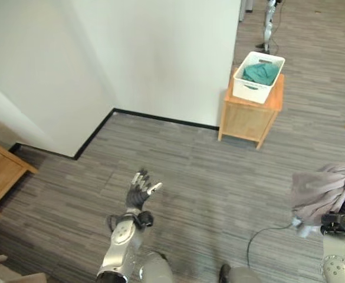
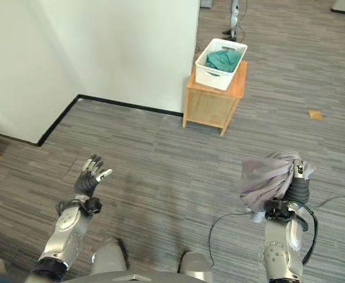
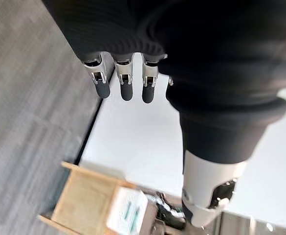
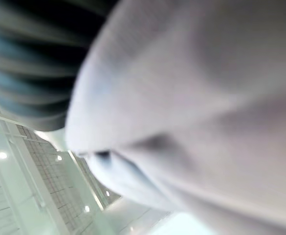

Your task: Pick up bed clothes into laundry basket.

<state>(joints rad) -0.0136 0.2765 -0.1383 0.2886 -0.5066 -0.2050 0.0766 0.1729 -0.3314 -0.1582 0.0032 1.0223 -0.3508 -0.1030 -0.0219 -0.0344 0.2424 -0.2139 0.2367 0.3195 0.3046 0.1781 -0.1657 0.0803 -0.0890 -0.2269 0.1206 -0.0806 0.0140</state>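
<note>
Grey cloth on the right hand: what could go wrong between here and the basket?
The grey cloth drapes loosely over the right hand with a fold hanging low, so it may slip off while walking. The white basket sits far ahead on a small wooden stand and already holds teal clothes; a careless drop could miss it. The left hand is open and free.

Grey cloth (image 2: 266,177) lower right; white basket (image 1: 257,76) upper right holds teal cloth (image 1: 262,72); floor (image 1: 219,177) grey-striped.

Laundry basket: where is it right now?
The white laundry basket sits on a small wooden side table by the wall corner, far ahead and right of centre in the eye views, with green cloth already inside.
</note>
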